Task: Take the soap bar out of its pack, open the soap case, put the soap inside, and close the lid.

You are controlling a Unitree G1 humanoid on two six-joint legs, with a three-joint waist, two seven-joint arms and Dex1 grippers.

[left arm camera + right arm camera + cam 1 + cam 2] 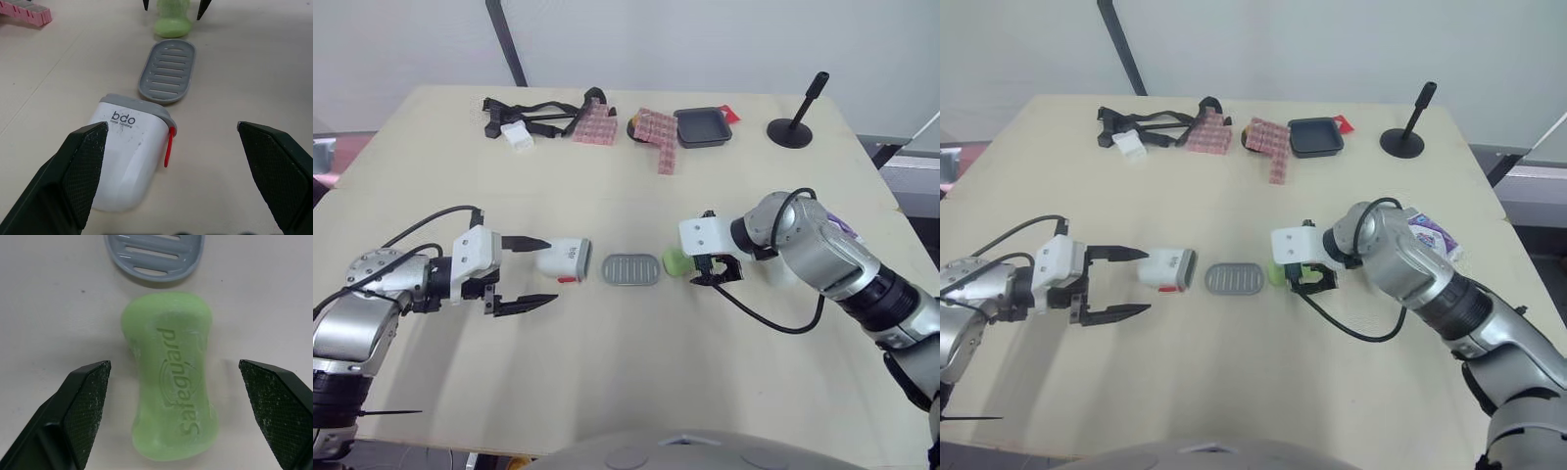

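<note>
Right gripper (713, 272) released, fingers straddling the bare green waisted soap bar (171, 382) lying flat; grey slotted plastic tray (630, 269) just beside at 9 o'clock. Left gripper (551, 270) spread wide, white plastic soap case (566, 257) at its 3 o'clock. Likely risk: slick soap squirts out on the squeeze, or shunts the tray

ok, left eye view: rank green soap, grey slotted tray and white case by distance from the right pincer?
From the right pincer:
1. Green soap, immediately beside it.
2. Grey slotted tray, table centre, beyond the soap.
3. White case, farthest, by the left pincer.
</note>
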